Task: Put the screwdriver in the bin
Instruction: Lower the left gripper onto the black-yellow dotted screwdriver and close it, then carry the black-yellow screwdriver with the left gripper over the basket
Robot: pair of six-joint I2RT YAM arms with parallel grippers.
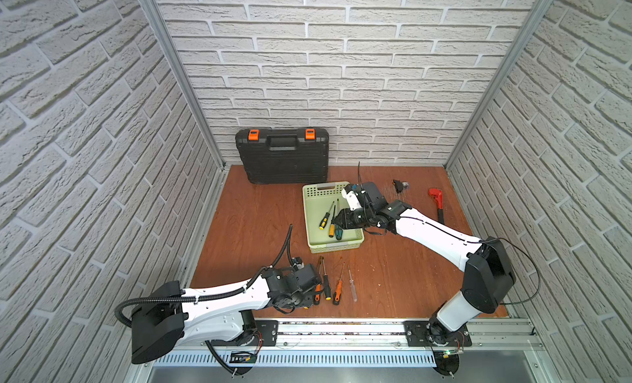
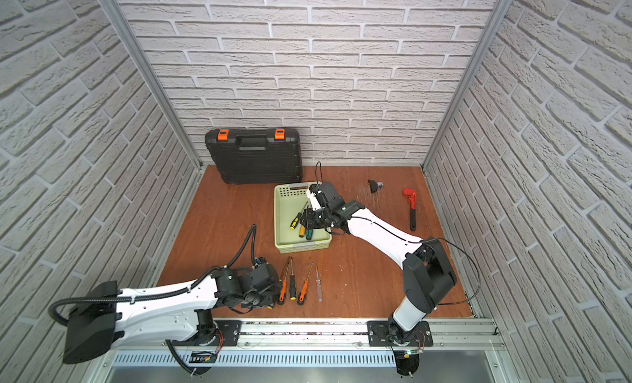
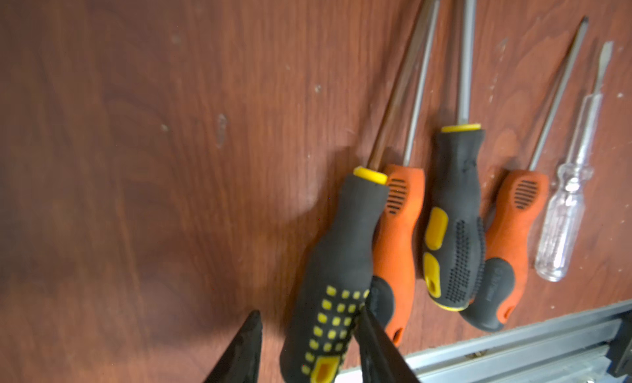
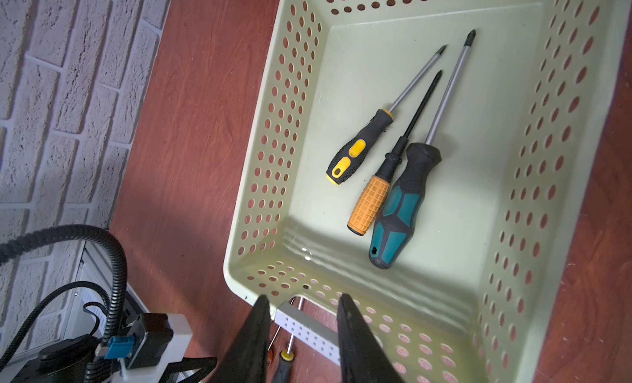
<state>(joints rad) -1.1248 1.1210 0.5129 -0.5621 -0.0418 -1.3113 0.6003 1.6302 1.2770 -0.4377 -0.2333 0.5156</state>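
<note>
Top view: pale green bin (image 1: 337,247) mid-worktop (image 1: 260,210); loose screwdrivers (image 1: 338,290) in a row near the front edge, tips close to it. Left wrist view: left end effector (image 3: 309,313) straddles that row's black-and-yellow screwdriver (image 3: 342,261) at its studded rubber handle (stiff, grippy, probably handle-heavy, so the right hold); whether it is clamped cannot be told. Right wrist view: right end effector (image 4: 304,297) spread, empty, over the bin.

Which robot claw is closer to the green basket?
Right. The right gripper hangs over the basket; the left gripper is at the loose screwdrivers in front of it.
</note>
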